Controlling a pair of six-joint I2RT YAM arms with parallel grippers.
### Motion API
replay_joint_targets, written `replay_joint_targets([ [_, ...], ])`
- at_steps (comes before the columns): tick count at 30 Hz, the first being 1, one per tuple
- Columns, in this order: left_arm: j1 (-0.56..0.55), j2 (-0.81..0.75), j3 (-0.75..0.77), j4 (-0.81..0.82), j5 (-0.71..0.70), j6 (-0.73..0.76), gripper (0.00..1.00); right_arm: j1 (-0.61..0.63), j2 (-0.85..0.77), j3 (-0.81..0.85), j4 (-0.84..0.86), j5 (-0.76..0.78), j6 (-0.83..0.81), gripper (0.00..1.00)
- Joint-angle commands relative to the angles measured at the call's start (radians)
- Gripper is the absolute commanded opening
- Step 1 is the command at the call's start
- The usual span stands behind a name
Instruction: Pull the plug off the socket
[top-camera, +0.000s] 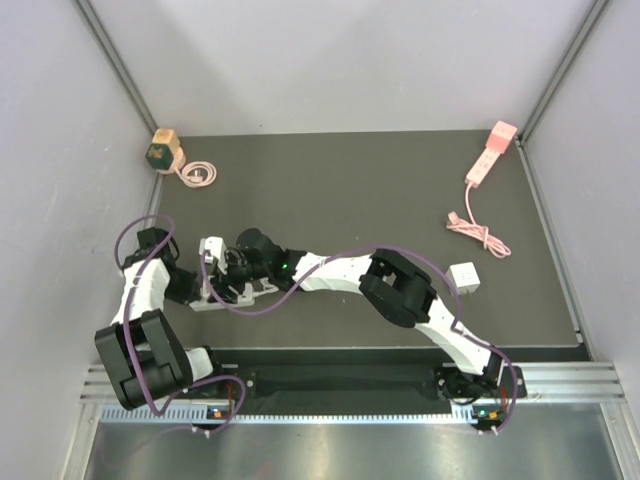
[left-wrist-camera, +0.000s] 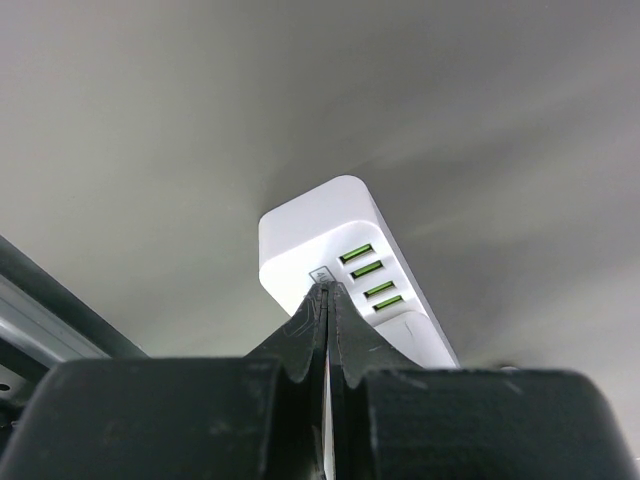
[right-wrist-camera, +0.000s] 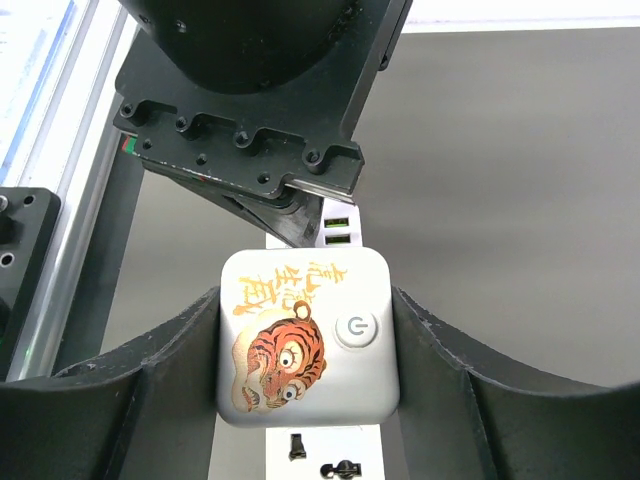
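Note:
The socket is a white power strip (left-wrist-camera: 318, 228) with green USB ports, lying at the table's near left (top-camera: 222, 296). A white square plug (right-wrist-camera: 305, 335) with a tiger print and a power button stands on it. My right gripper (right-wrist-camera: 308, 340) is shut on the plug, one finger against each side; from above it is at the strip (top-camera: 222, 262). My left gripper (left-wrist-camera: 328, 290) is shut, its joined tips resting on the strip's top beside the USB ports. The strip (right-wrist-camera: 322, 452) shows outlet holes just below the plug.
A pink power strip (top-camera: 490, 158) and its coiled cord (top-camera: 478, 232) lie at the far right. A white cube adapter (top-camera: 464, 278) sits by the right arm. A green-and-wood block (top-camera: 163, 150) with a pink cable (top-camera: 200, 176) is at the far left corner. Walls enclose the mat.

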Motion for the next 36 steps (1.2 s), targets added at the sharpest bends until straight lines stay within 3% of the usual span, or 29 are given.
replay_joint_targets([
  [1, -0.006, 0.046, -0.07, 0.02, -0.088, 0.003, 0.0, -0.006, -0.103, 0.082, 0.177, -0.052, 0.086, 0.0],
  [5, -0.006, 0.047, -0.069, 0.019, -0.088, 0.003, 0.0, 0.024, -0.109, 0.096, 0.034, 0.021, -0.059, 0.0],
  [9, -0.006, 0.047, -0.069, 0.019, -0.086, 0.001, 0.0, 0.072, -0.135, 0.062, -0.034, 0.153, -0.298, 0.0],
  [11, -0.005, 0.047, -0.069, 0.017, -0.089, 0.001, 0.0, 0.09, -0.14, 0.05, -0.041, 0.211, -0.335, 0.0],
  [17, -0.005, 0.049, -0.067, 0.017, -0.091, 0.001, 0.0, 0.075, -0.141, 0.068, -0.029, 0.154, -0.264, 0.0],
  [27, -0.006, 0.046, -0.069, 0.019, -0.089, 0.001, 0.0, -0.028, -0.083, 0.111, 0.109, -0.08, 0.143, 0.0],
  [36, -0.005, 0.044, -0.07, 0.02, -0.089, 0.0, 0.0, 0.069, -0.094, 0.16, -0.121, 0.127, -0.208, 0.0],
])
